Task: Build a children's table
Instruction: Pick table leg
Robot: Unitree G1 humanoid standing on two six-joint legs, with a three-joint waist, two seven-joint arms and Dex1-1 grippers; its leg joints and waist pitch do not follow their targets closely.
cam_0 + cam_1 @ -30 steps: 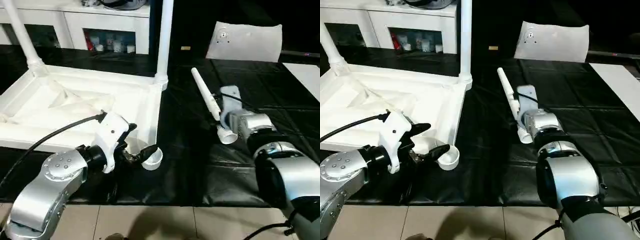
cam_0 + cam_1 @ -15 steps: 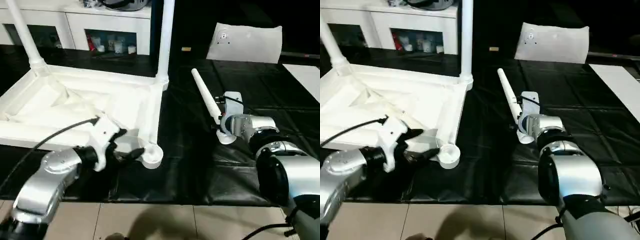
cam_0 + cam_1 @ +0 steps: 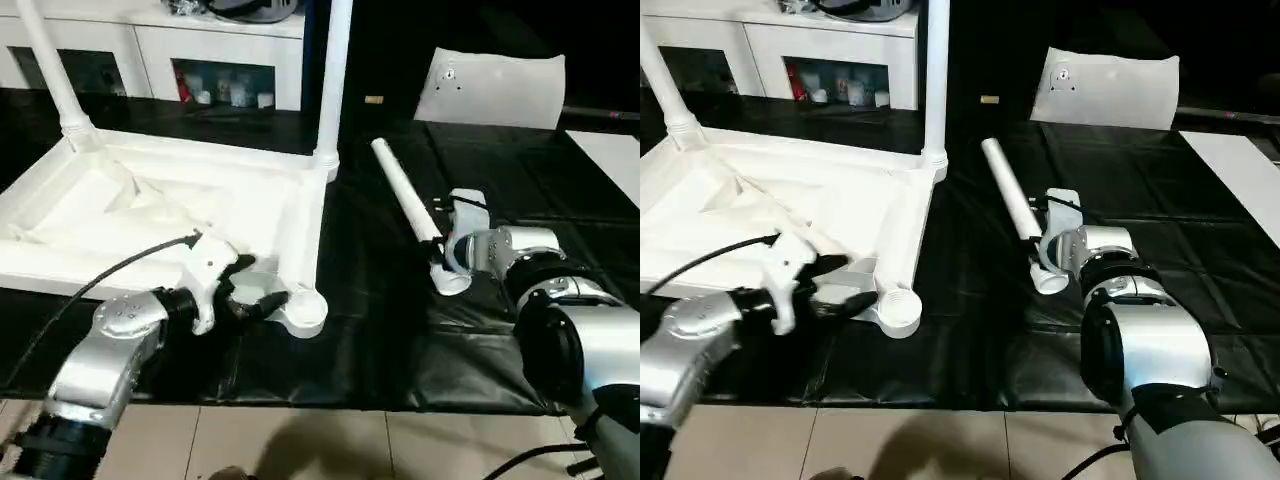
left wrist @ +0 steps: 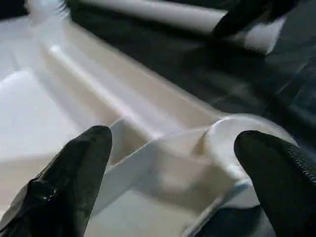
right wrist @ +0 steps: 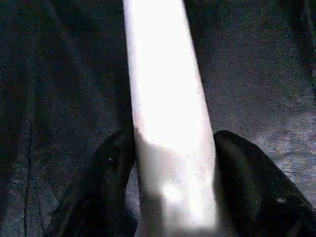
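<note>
The white tabletop (image 3: 120, 215) lies upside down on the left. Two white tube legs (image 3: 332, 70) (image 3: 45, 60) stand upright in its far corner sockets. Its near right corner socket (image 3: 305, 312) rests on the black mat. My left gripper (image 3: 256, 300) is at that corner, open, and its fingers (image 4: 74, 177) straddle the rim and socket (image 4: 237, 143). A loose white leg (image 3: 405, 195) lies slanted on the mat at centre right. My right gripper (image 3: 440, 262) is shut on its near end, one black finger on each side of the tube (image 5: 163, 89).
A white cabinet with glass doors (image 3: 215, 70) stands along the back. A flat white board (image 3: 495, 85) lies at the back right and a white sheet (image 3: 610, 150) at the right edge. The black mat (image 3: 380, 340) ends at a tiled floor (image 3: 300, 445) in front.
My left gripper has come down at the tabletop's near right corner. The loose leg in my right gripper lies much as before.
</note>
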